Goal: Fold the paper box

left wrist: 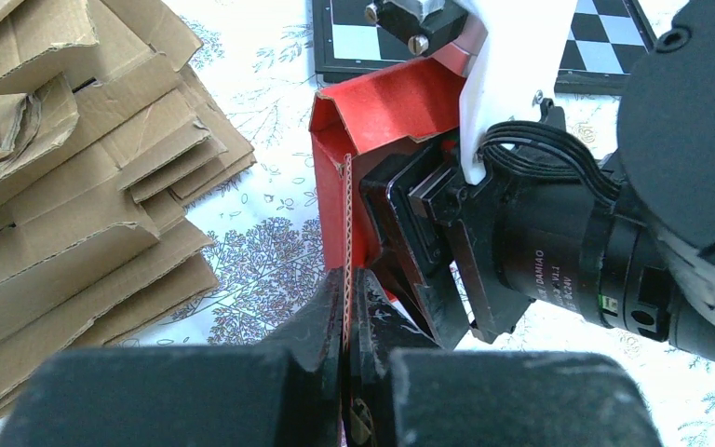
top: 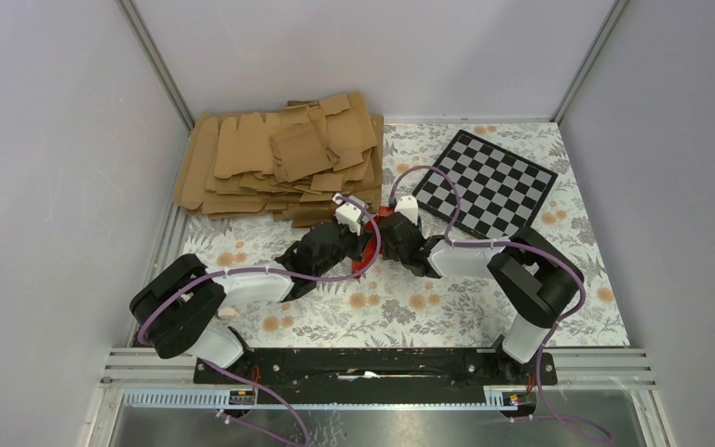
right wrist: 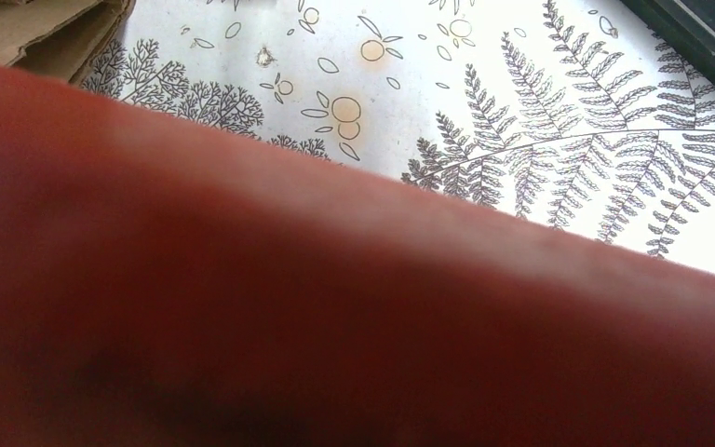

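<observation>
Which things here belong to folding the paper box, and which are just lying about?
In the job: paper box; left end effector, pinching its edge; right end effector, close by it.
Lying about: brown cardboard blanks; checkered board.

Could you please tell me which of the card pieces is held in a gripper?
The red paper box, pinched by the left gripper; the brown blanks lie stacked, untouched.
</observation>
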